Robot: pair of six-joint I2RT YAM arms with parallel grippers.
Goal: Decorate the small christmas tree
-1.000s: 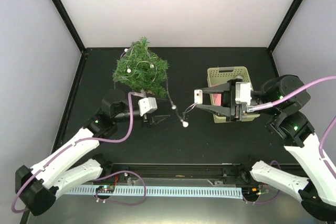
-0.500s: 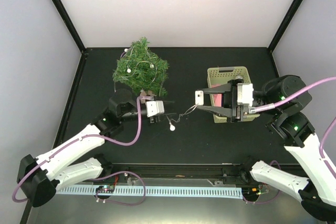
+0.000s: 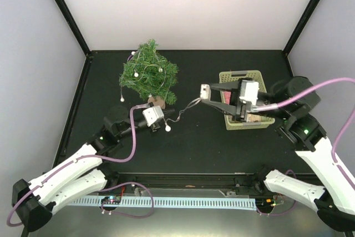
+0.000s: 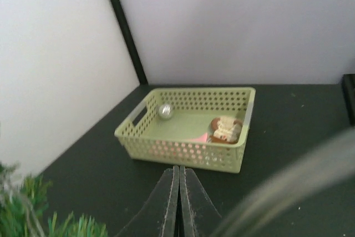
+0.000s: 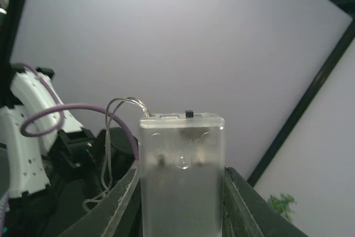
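Lettering anywhere?

Only moulded marks on the clear battery box (image 5: 182,159), too blurred to read. The right hand (image 3: 209,94) is clamped on that box, raised above the tabletop (image 3: 222,148).

And the left hand (image 4: 178,171)?

Fingers pressed flat together. A thin wire (image 3: 188,105) runs from the box to its tip, so it may be pinching it; I can't tell.

Where is the small christmas tree (image 3: 148,75)?

Upright at the far left, just beyond the left hand, wire and white bulbs in its branches. One bulb (image 3: 167,128) hangs beside that hand.

Anything else?

A pale green basket (image 4: 183,156) on the right, partly covered from above by the right arm. It holds a silver ball (image 4: 165,110) and a brown-and-cream piece (image 4: 224,129).
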